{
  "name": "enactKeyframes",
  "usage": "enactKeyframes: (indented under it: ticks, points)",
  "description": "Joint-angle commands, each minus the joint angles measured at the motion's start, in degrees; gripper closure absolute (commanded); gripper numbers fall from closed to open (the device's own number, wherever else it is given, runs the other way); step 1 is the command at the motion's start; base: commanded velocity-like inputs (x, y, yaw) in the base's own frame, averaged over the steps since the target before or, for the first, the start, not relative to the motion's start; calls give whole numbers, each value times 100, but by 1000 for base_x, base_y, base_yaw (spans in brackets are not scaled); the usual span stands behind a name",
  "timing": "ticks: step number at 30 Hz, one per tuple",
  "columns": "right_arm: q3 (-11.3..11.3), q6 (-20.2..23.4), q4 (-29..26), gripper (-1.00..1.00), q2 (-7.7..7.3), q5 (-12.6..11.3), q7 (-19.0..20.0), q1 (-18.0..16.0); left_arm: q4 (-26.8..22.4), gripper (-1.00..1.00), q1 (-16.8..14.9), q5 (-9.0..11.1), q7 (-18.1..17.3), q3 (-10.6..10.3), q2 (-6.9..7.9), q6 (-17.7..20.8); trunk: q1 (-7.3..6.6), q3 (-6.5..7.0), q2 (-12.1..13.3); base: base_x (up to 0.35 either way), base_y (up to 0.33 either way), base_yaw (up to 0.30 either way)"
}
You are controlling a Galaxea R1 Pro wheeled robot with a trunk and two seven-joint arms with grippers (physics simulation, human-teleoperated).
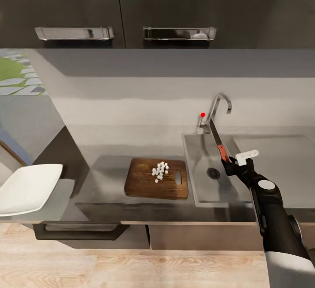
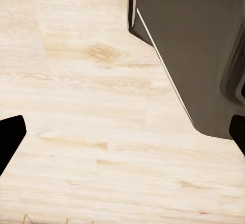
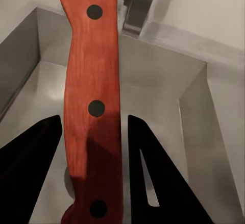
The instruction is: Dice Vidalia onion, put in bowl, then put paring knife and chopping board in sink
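Our right claw (image 1: pixel 228 162) grips the paring knife (image 1: pixel 217 140) above the sink (image 1: pixel 199 192); our left claw (image 2: pixel 122 132) is wide.

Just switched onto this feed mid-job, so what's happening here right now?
The right tool holds the paring knife by its orange-red handle over the sink, blade pointing toward the tap. The diced onion lies on the chopping board, not yet in the white bowl at the countertop's left end. The left tool hangs open over the wooden floor.
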Motion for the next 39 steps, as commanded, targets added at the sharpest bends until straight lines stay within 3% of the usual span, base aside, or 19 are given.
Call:
enactKeyframes:
  ticks: [1,28,34,39]
  points:
    - [-6,16,-9,100,1,59,50,-4,-1,-100,-2,30,7,0,0,-1,6,-9,-9,264,0,0]
    - [-20,67,-7,100,10,59,43,1,-8,-100,-2,27,7,0,-13,-1,6,-69,-9,30,0,21]
    - [-29,747,-9,100,10,59,41,2,-9,-100,-2,30,7,0,-16,-1,6,-69,-9,0,0,0]
    - [-30,1030,-7,100,10,59,41,3,-9,-100,-2,27,7,0,-17,-1,6,-69,-9,0,0,0]
